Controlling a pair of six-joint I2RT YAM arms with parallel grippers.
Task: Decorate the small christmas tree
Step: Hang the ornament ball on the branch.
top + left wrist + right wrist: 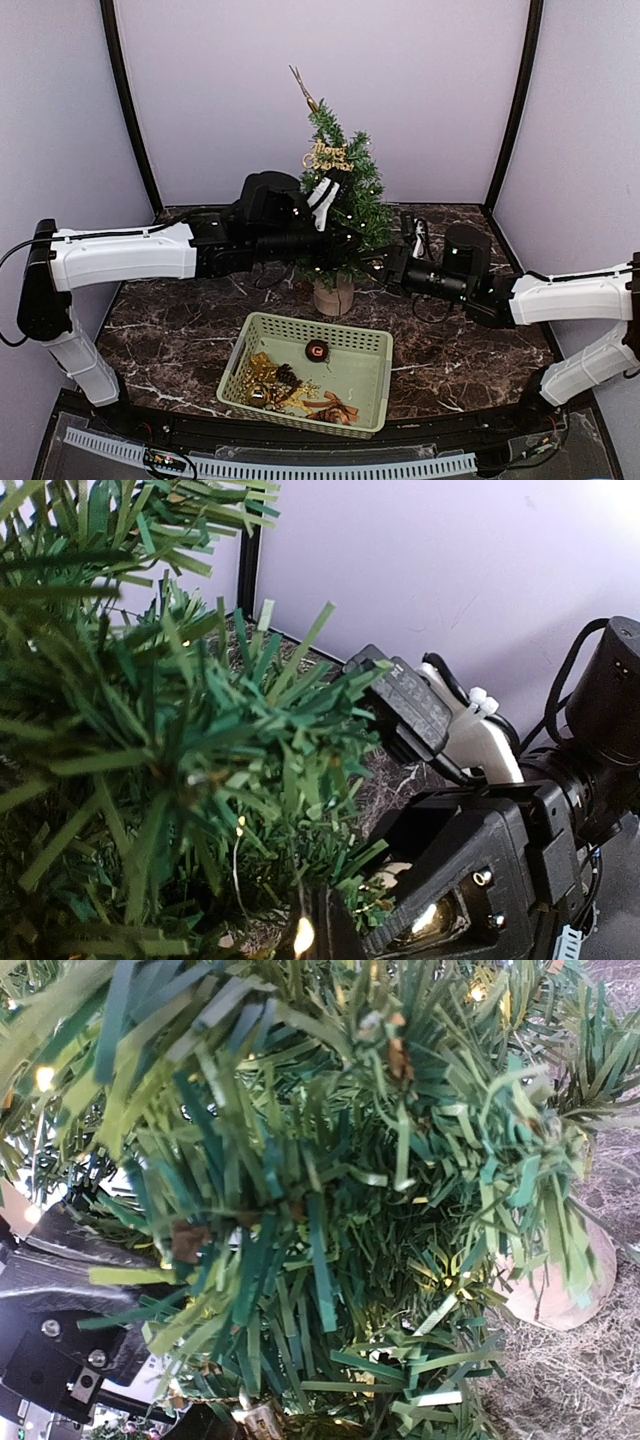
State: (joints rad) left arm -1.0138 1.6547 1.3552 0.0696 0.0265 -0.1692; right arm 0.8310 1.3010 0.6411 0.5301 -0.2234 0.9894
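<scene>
Standing near the back of the dark marble surface (pixel 170 330), the small christmas tree (pixel 345 205) is upright on its round wooden base (pixel 333 296), just behind a light green basket (pixel 365 378). A gold sign (pixel 326 156) with curly letters hangs near the top of the tree, and a white part of the left pincer shows just below it on the left side. Tiny warm lights glow among the branches. A thin gold topper (pixel 302 88) sticks out of the tip and leans to the left. The left pincer (pixel 322 247) reaches in from the left and is pushed into the lower branches; it is closed tight, and the needles hide what, if anything, is between its fingers. The right pincer (pixel 378 265) comes in from the right and touches the lower branches on the other side of the tree. In the left wrist view a shiny gold thing (pixel 430 920) shows at the front of the right pincer, and the pincer is most likely holding it, but I cannot tell how wide it stands. The right wrist view is almost all green needles, with the wooden base at the right edge. Inside the basket lie a dark round ball (pixel 317 350), a pile of gold ornaments (pixel 262 372) and a brown bow (pixel 335 408).
</scene>
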